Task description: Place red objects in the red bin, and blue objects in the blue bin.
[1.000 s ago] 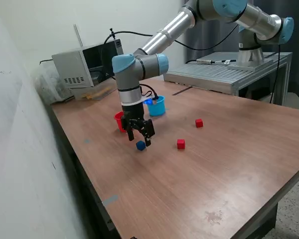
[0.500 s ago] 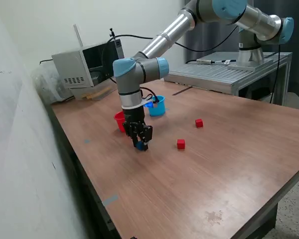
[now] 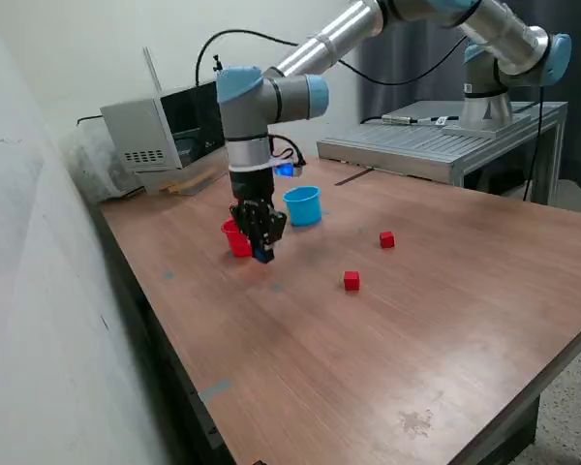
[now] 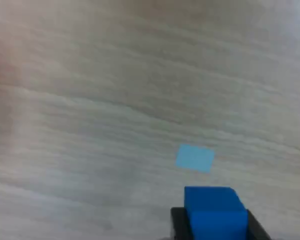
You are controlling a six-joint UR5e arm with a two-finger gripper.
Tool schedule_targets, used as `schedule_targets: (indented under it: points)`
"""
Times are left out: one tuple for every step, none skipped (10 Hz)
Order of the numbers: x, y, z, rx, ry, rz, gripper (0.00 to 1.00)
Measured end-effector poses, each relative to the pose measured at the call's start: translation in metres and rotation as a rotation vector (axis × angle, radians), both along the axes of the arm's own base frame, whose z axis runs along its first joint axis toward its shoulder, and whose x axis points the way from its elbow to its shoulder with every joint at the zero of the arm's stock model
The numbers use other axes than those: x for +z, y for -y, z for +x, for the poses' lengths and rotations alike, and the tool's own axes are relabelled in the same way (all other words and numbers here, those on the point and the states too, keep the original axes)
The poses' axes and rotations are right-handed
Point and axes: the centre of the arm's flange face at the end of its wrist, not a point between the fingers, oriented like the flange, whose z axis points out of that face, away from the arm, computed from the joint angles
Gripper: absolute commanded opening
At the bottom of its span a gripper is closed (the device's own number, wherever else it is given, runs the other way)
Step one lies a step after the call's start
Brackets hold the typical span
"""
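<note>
Left of centre in the exterior view, my gripper (image 3: 261,250) hangs above the table (image 3: 387,329), jaws closed on a blue cube (image 4: 214,212), clear of the wood. The red cup (image 3: 236,237) sits just behind me; the blue cup (image 3: 302,205) is up and to the right. I judge I'm carrying; next, I should centre over that cup and release. Two red cubes (image 3: 351,280) (image 3: 386,239) wait at centre-right.

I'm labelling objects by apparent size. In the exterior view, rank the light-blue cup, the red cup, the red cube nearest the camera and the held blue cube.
1. Light-blue cup
2. Red cup, partly hidden by the gripper, so unsure
3. Red cube
4. Blue cube, mostly hidden between the fingers, so unsure
</note>
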Motion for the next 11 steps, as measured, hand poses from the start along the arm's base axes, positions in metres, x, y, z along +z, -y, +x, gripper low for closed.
schedule_targets:
  points:
    - [0.021,-0.005,0.016,-0.031,0.006,0.025,0.00]
    - [0.037,-0.010,0.036,-0.063,0.023,0.048,0.00]
    - [0.048,-0.017,0.057,-0.093,0.050,0.066,0.00]
    - [0.056,-0.029,0.078,-0.129,0.085,0.078,0.00]
    - [0.062,-0.047,0.097,-0.166,0.123,0.085,0.00]
    - [0.063,-0.066,0.114,-0.201,0.168,0.090,0.00]
    - [0.060,-0.088,0.128,-0.238,0.211,0.099,0.00]
    - [0.056,-0.112,0.138,-0.273,0.244,0.109,0.00]
    - [0.051,-0.133,0.145,-0.303,0.268,0.116,0.00]
    - [0.046,-0.148,0.151,-0.324,0.287,0.120,0.00]
    - [0.041,-0.159,0.156,-0.339,0.304,0.125,0.00]
